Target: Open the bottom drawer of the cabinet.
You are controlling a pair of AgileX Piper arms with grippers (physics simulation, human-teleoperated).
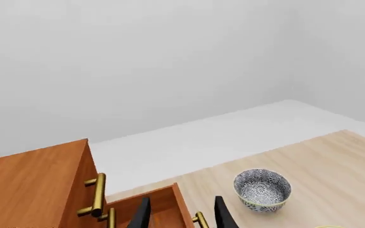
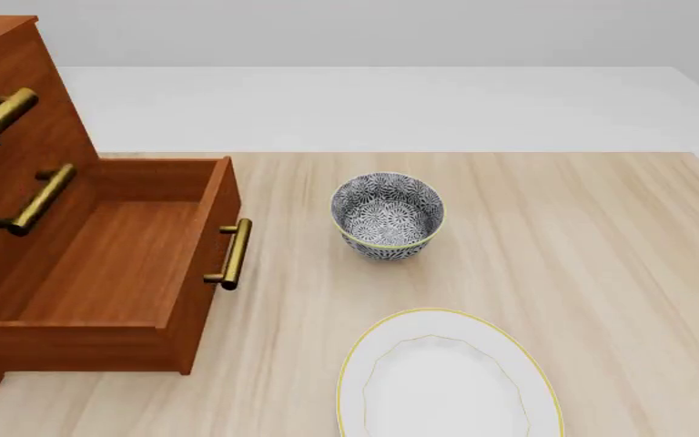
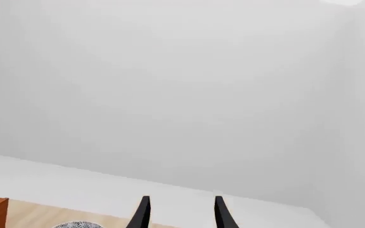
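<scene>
Lying nearest in the front view, a white plate (image 2: 447, 382) with a thin gold rim sits on the pale wood table (image 2: 592, 255), cut off by the lower edge of the picture. Beyond it, near the middle of the table, stands a patterned bowl (image 2: 388, 216), upright and apart from everything else. To the left is the cabinet (image 2: 10, 100), and its bottom drawer (image 2: 119, 264) is pulled well out across the table, its inside bare wood, its brass handle (image 2: 233, 254) on the front panel facing the bowl with a clear gap between them. The two upper drawers are shut, their brass bars showing one above the other on the cabinet face. Neither arm shows in the front view. From the left wrist view, the left gripper (image 1: 180, 213) has its two dark fingers spread with nothing between them, held well back from the open drawer's front edge and handle, touching neither; the bowl (image 1: 262, 189) lies off to one side. From the right wrist view, the right gripper (image 3: 180, 213) is likewise spread and empty, pointed mostly at the blank wall.
</scene>
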